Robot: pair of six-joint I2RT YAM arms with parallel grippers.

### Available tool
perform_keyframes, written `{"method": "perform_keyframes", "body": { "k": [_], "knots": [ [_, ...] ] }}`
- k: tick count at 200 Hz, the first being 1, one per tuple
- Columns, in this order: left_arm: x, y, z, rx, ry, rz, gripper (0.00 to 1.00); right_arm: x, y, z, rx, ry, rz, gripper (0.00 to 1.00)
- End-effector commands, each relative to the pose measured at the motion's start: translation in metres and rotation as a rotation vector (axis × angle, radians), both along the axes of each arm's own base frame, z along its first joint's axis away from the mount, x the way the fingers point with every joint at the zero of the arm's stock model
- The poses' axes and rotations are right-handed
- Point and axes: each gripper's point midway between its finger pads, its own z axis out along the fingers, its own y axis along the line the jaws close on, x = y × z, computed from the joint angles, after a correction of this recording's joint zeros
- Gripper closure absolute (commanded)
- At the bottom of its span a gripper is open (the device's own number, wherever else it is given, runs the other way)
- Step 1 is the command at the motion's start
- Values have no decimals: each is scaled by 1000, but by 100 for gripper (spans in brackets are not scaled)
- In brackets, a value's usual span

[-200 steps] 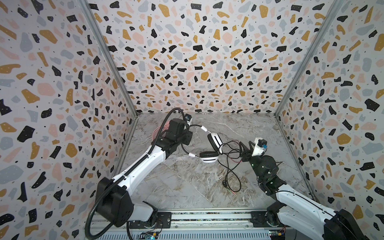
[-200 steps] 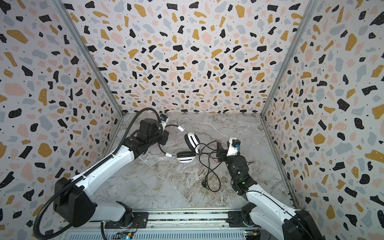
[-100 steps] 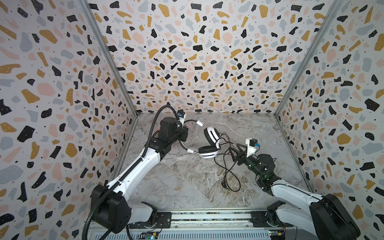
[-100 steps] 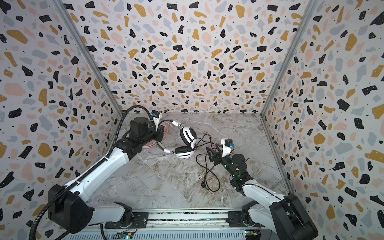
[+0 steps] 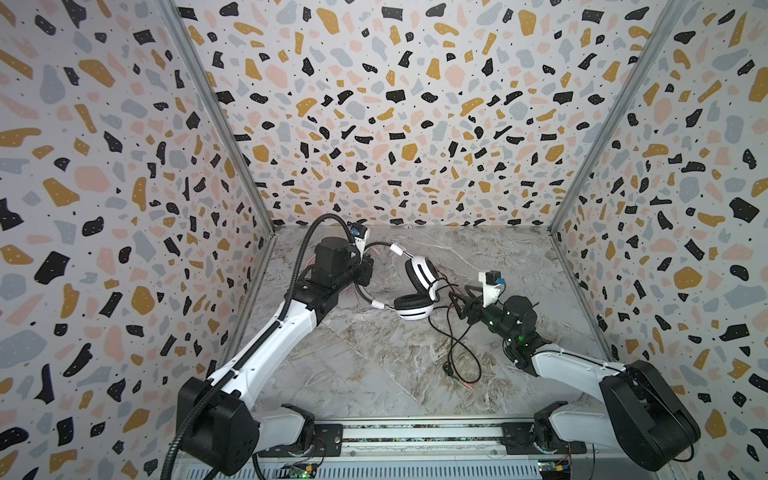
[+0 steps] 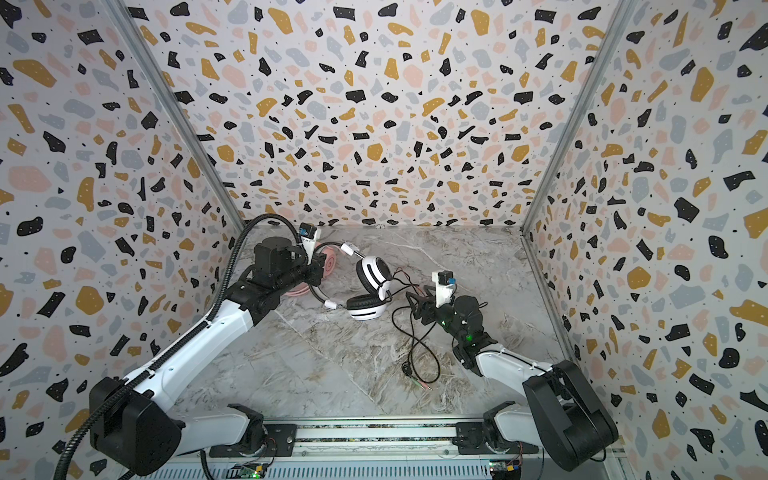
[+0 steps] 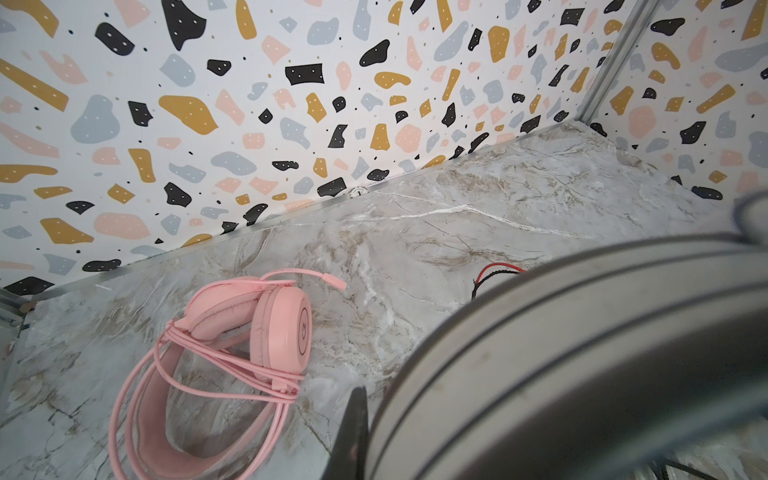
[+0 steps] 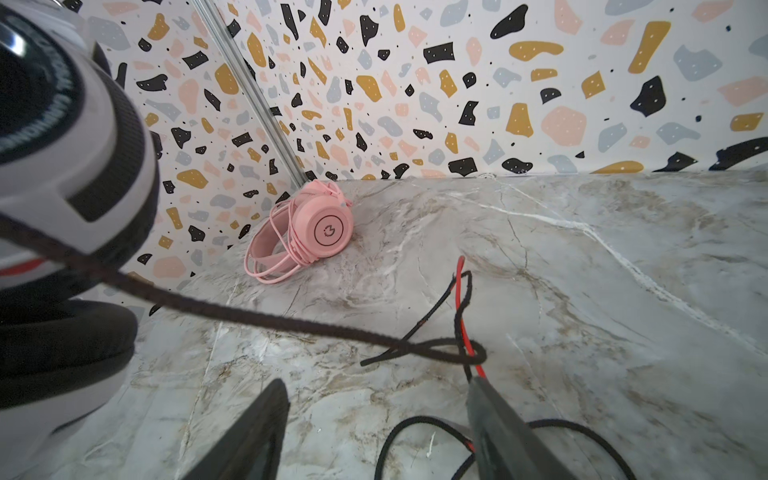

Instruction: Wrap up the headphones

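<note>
Loose black cable [image 8: 257, 316] trails toward the front edge of the counter [image 5: 353, 386]. The right end effector [image 5: 457, 304], jaws apart, should pinch it close to the cups, keeping tension. The left end effector [image 5: 368, 270] clamps the striped headset [image 5: 422, 272] by its band mid-counter. The pink headset [image 7: 278, 332] sits far-left, wound.

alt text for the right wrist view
An all-pink over-ear headset, its pink cable wound around it, lies on the marble tabletop by the wall corner. A black braided cable runs from a white-and-black earcup toward the open right hand.
</note>
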Motion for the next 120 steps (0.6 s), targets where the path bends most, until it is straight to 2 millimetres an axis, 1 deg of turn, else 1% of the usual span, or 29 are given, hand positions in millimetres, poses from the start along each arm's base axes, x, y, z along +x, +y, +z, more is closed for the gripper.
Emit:
{"method": "perform_keyframes", "body": {
  "k": [1,25,44,55,69,77,88,101,109,120],
  "knots": [
    [3,-8,37,-73,-105,-30,100,8,5,18,-46,-52,7,30],
    [3,-14,34,-82,-86,-60,100,9,21,34,-40,-104,87,30],
    [2,-13,33,-79,-92,-57,100,14,35,38,-48,-119,143,31],
    [2,-13,35,-80,-93,-60,100,19,42,37,-65,-116,165,34],
    [2,-13,34,-80,-92,-60,100,22,45,39,-71,-124,173,40],
    [2,-12,32,-74,-90,-54,100,24,45,42,-71,-137,169,47],
    [4,-11,31,-66,-87,-45,100,30,43,49,-79,-146,142,65],
    [6,-9,27,-58,-71,-32,100,37,38,59,-99,-150,98,81],
    [8,-8,25,-52,-61,-22,100,38,35,68,-108,-167,80,87],
    [10,-5,24,-41,-53,2,100,38,25,82,-117,-193,30,91]
  ]
}}
